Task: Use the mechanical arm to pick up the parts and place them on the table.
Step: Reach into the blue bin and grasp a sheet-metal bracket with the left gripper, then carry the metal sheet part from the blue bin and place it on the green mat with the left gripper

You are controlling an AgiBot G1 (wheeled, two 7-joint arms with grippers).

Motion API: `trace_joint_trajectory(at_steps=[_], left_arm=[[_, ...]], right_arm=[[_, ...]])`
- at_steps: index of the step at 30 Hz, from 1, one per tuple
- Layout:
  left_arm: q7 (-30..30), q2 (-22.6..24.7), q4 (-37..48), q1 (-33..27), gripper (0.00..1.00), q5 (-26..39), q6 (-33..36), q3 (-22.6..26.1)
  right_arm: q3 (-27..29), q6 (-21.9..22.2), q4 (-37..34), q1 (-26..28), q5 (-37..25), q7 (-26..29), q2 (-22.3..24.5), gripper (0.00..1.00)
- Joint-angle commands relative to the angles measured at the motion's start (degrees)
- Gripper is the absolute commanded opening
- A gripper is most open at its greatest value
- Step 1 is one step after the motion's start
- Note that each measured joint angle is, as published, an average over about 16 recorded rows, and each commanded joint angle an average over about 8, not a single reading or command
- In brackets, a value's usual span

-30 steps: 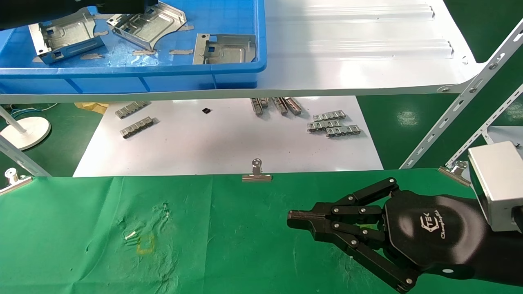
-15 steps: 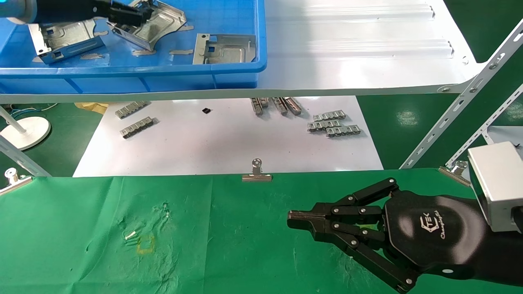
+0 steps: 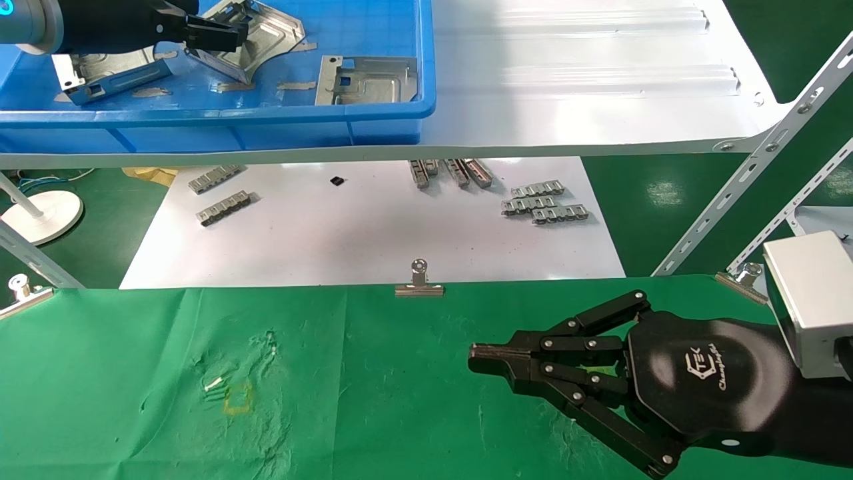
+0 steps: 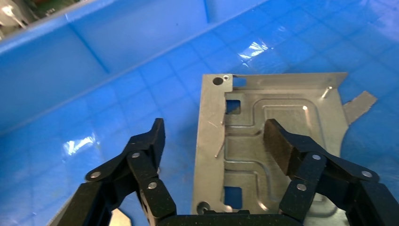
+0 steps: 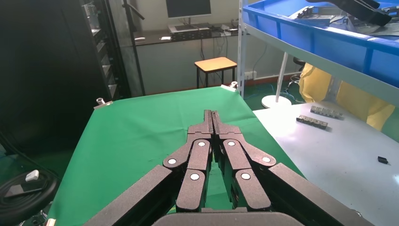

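Parts: three grey brackets lie inside blue bin (image 3: 266, 127) on white shelf board (image 3: 573, 80). Middle bracket (image 3: 256, 37) sits under the left tool (image 3: 223, 35); in the left wrist view the same bracket (image 4: 282, 141) shows flat plate up, folded rim along one long edge, square cutouts near that rim. Left tool (image 4: 214, 141) is spread wide, one finger over bare bin floor outside the rim, the other finger (image 4: 277, 143) over the embossed plate; jaws straddle the rim, contact not discernible. Second bracket (image 3: 106, 70) lies left of the middle one, partly hidden by the arm. Third bracket (image 3: 366, 80) lies right of it, close to the bin's front wall, bare bin floor between them.

Below the bin, matte white sheet (image 3: 373, 247) carries link strips (image 3: 543, 203). Nearer than the sheet, green worktop (image 3: 373, 387) has wide bare cloth and a small yellow square (image 3: 238, 397). Right tool (image 3: 476, 357) is parked over the worktop's right part, fingers pressed together, holding nothing.
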Motion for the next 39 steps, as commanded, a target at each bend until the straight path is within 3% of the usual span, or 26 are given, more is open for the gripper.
trace_joint_trajectory(at_steps=[1, 3, 5, 19, 28, 33, 39], left_arm=[[0.0, 0.0, 0.6, -0.2, 0.00, -0.3, 0.4, -0.2], [0.0, 0.0, 1.0, -0.3, 0.00, -0.4, 0.6, -0.3], [0.1, -0.1, 1.3, -0.4, 0.00, -0.4, 0.7, -0.3], [0.9, -0.5, 1.7, -0.6, 0.00, -1.3, 0.8, -0.9], [3.0, -1.7, 0.4, -0.2, 0.00, -5.1, 1.5, -3.6], [7.5, -3.9, -2.1, 0.1, 0.00, -8.6, 7.2, -5.8], [14.4, -8.2, -4.8, 1.4, 0.00, -13.8, 19.5, -9.1]], right_arm=[[0.0, 0.0, 0.0, 0.0, 0.0, 0.0, 0.0, 0.69], [0.0, 0.0, 0.0, 0.0, 0.0, 0.0, 0.0, 0.88], [0.0, 0.0, 0.0, 0.0, 0.0, 0.0, 0.0, 1.00], [0.0, 0.0, 0.0, 0.0, 0.0, 0.0, 0.0, 1.00], [-0.1, 0.0, 0.0, 0.0, 0.0, 0.0, 0.0, 1.00], [-0.1, 0.0, 0.0, 0.0, 0.0, 0.0, 0.0, 1.00], [-0.1, 0.0, 0.0, 0.0, 0.1, 0.0, 0.0, 1.00]])
